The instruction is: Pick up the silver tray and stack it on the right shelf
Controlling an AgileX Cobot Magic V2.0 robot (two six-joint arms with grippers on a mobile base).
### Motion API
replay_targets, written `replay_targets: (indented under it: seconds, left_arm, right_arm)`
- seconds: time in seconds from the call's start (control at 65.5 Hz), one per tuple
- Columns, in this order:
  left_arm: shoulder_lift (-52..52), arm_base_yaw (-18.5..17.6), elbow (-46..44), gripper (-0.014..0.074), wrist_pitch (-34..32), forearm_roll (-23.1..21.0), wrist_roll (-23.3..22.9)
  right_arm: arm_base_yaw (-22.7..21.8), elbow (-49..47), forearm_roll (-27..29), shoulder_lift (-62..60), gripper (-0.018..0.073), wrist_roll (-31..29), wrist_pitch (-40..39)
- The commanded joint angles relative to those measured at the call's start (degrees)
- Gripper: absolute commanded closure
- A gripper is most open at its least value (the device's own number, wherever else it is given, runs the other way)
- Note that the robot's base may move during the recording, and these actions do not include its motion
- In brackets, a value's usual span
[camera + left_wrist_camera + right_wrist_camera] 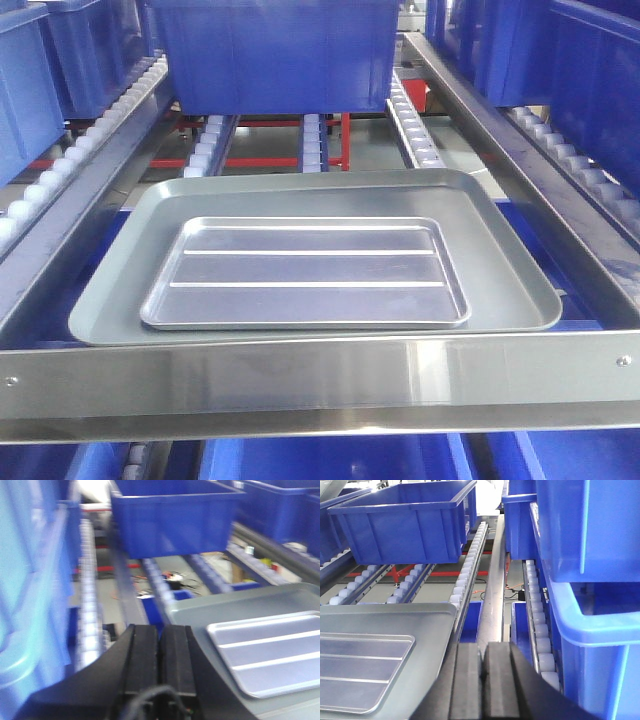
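Pre-grasp: silver tray [305,273] lies nested in grey tray [120,290], right of left hand [160,655], left of right hand [482,680]; both pressed together, holding nothing, must spread first.

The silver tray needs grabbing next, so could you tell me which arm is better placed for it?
Marginally the left. Both grippers, left and right, are shut and empty beside the grey tray. The silver tray sits slightly nearer that tray's left edge.

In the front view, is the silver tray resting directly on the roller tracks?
No: the silver tray lies inside the larger matte grey tray, whose base shows all around it, behind the shelf's shiny front rail.
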Motion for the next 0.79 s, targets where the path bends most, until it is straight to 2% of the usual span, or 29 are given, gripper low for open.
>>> replay_targets:
  seconds: [0.0, 0.122, 0.183, 0.336, 0.519, 0.779]
  left_arm:
    - [-1.67, 2.9, 1.21, 0.0696, -9.04, -1.99, 0.43]
    - [-4.67, 5.45, 6.0, 0.0696, -12.01, -3.46, 0.43]
    - [-4.47, 6.33, 5.72, 0.0696, -8.61, -4.05, 0.43]
    - [-4.61, 8.04, 5.85, 0.0696, -7.56, -6.38, 0.43]
    - [-4.61, 8.37, 5.85, 0.0696, -4.74, -6.41, 0.73]
    - [-4.61, 8.37, 5.85, 0.0696, -5.21, -5.59, 0.73]
  right_arm:
    - [-0.25, -0.05, -0.07, -1.08, 0.0509, -0.06, -5.34]
    - [-0.25, -0.05, -0.07, -1.08, 0.0509, -0.06, -5.34]
    - [-0.25, -0.05, -0.07, -1.08, 0.0509, -0.06, -5.34]
    - [-0.25, -0.05, -0.07, -1.08, 0.0509, -0.06, -5.34]
    - [-0.25, -0.05, -0.07, -1.08, 0.0509, -0.06, -5.34]
    - [-0.25, -0.05, -0.07, -1.08, 0.0509, -0.06, -5.34]
